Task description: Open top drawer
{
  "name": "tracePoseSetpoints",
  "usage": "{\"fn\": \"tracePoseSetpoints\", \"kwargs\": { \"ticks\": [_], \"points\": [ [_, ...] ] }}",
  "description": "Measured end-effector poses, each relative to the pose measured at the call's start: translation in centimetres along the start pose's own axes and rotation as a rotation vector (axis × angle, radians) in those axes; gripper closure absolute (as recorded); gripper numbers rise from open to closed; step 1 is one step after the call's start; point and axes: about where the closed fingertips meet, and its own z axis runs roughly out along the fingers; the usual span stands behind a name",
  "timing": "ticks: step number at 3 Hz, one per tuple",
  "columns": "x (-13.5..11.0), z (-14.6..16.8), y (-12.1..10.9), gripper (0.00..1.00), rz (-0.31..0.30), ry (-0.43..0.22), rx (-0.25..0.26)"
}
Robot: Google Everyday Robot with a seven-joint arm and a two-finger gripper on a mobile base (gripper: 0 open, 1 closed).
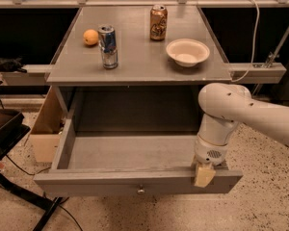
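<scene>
The top drawer is a wide grey drawer with a small round metal knob at the centre of its flat front. It stands pulled far out from under the grey counter, and its deep grey inside holds nothing. My gripper hangs from the white arm and sits on the right end of the drawer's front rim, its cream tip over the front face. The two narrower drawer fronts are out of view.
On the counter top stand an orange, a blue-silver can, a brown can and a white bowl. A cardboard box and a black stand are left of the drawer.
</scene>
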Motion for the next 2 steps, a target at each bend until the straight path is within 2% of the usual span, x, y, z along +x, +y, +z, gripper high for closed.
{"fn": "tracePoseSetpoints", "kwargs": {
  "ticks": [1, 2],
  "points": [
    [0.60, 0.90, 1.58, 1.00, 0.002, -0.006, -0.053],
    [0.42, 0.74, 1.52, 1.00, 0.002, -0.006, -0.053]
  ]
}}
